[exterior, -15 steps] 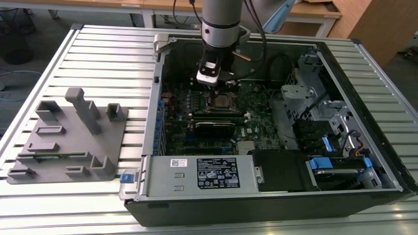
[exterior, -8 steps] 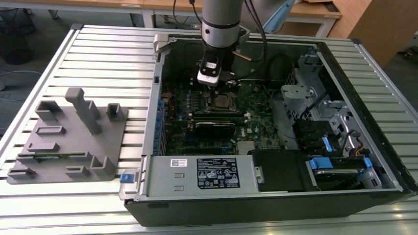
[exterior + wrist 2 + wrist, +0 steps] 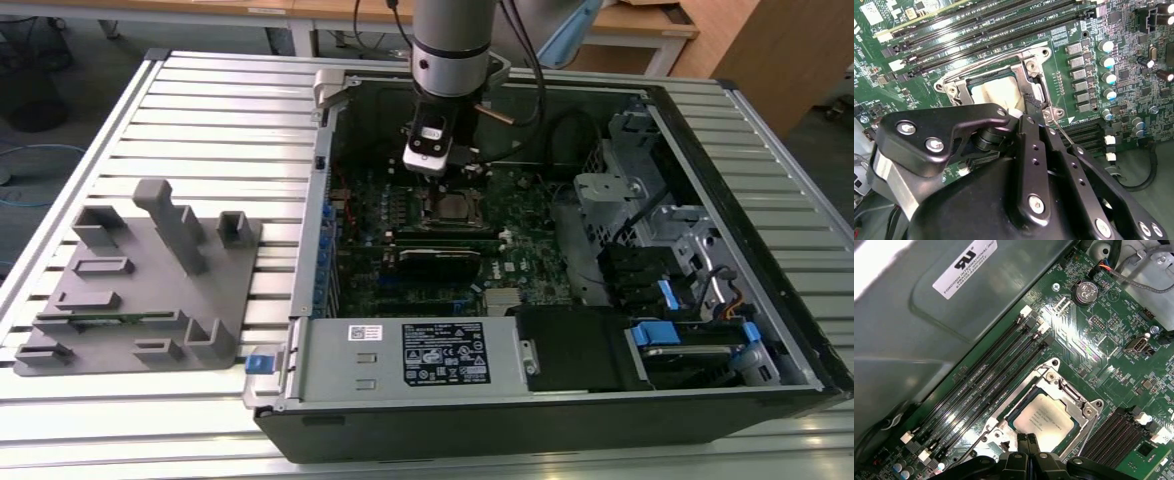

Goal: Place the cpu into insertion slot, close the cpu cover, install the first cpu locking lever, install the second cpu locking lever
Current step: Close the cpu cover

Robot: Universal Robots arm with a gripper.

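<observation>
Tool (image 3: 1027,441) pressed together, gripping nothing, tip at the edge of the cpu (image 3: 1046,416), which is seated flat in the insertion slot (image 3: 454,207), framed by the cpu cover (image 3: 1077,399). Likely light, stiff, fragile: edges only.

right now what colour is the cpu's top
The cpu top is pale silver-grey; the first wrist view shows it best.

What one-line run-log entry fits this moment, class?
cpu: lying under the lowered cover | cpu cover: down around the chip | gripper: shut, tips at the cover's edge | motherboard: in the open case
</observation>
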